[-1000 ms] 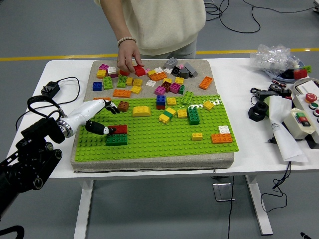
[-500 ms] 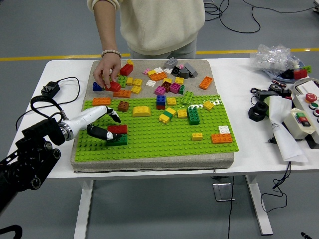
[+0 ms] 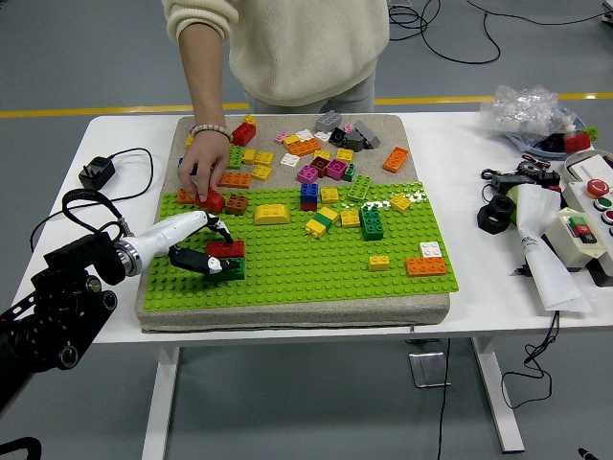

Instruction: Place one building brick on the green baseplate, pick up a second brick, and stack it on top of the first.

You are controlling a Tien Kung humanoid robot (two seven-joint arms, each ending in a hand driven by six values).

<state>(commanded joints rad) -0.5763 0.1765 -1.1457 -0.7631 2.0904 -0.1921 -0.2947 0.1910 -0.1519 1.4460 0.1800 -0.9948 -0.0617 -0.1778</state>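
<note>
A red brick (image 3: 230,249) sits stacked on a dark green brick (image 3: 233,269) at the left of the green baseplate (image 3: 316,273). My left hand (image 3: 216,249) comes in from the left. Its index finger reaches over the red brick's far edge and its thumb (image 3: 199,261) presses at the stack's near left side, so the fingers close on the red brick. A person's hand (image 3: 203,171) reaches down from the far side and holds another red brick (image 3: 213,201) at the baseplate's far left corner, just beyond my fingers.
Several loose bricks (image 3: 306,153) lie on the grey mat behind the baseplate, and more stand on its middle and right (image 3: 372,223). A brown brick (image 3: 237,203) sits beside the person's hand. A charger (image 3: 96,172) lies left; a control box (image 3: 586,225) and black parts (image 3: 498,213) lie right.
The person's hand carried a red brick from the far pile forward and left, down to the baseplate's far left corner. My left hand shifted slightly right, closing around the stacked red brick.
</note>
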